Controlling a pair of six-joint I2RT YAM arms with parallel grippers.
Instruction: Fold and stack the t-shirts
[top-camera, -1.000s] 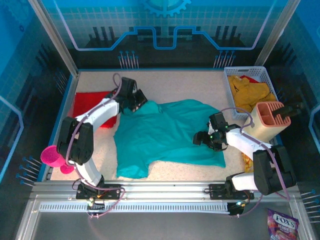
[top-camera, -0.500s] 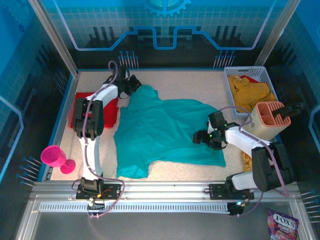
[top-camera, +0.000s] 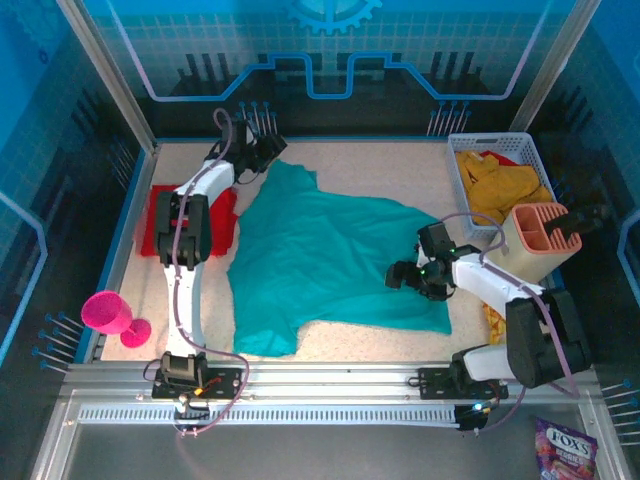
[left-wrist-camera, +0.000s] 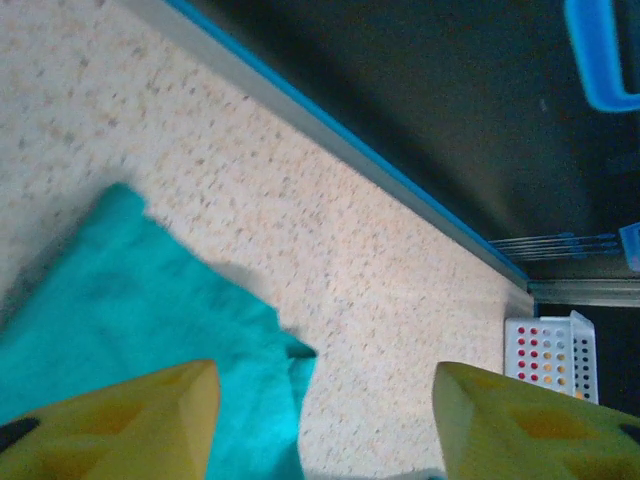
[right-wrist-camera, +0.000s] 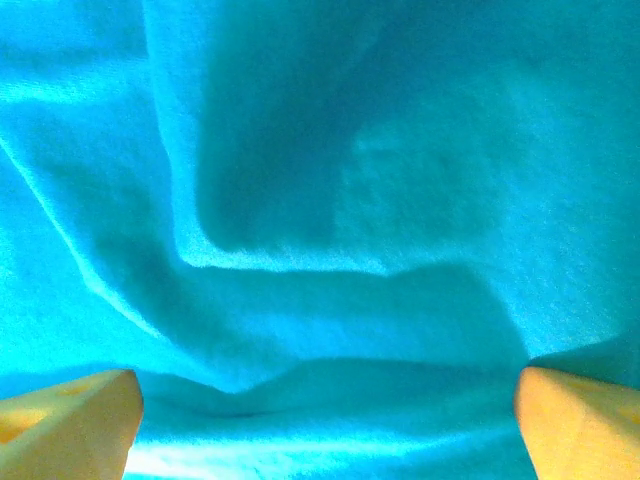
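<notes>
We see the teal t-shirt (top-camera: 330, 260) lying spread out in the middle of the speckled table (top-camera: 380, 170). It lies on a slant. Its long way runs from a pointy tip at the far left down to a corner at the near right, and another flap hangs toward the near left.

The left gripper (top-camera: 262, 152) is up at the far left, just beside that pointy tip. Its yellow fingers (left-wrist-camera: 130, 415) are spread apart, with bare table between them. The tip of the teal cloth lies under the left finger, and nothing is pinched.

The right gripper (top-camera: 405, 278) is over the near right part of the shirt. Its fingers (right-wrist-camera: 70, 410) are spread very wide, with teal cloth below them. Up close we see a soft ridge and a dark fold in the cloth, while from above that spot looks nearly flat.

From above we also see the red t-shirt (top-camera: 155, 225) at the left edge, partly under the left arm. The yellow t-shirts (top-camera: 495, 185) are heaped in a white basket (top-camera: 490, 138) at the far right.

The left wrist camera shows that basket from the side, with red and yellow peeking through its holes.
</notes>
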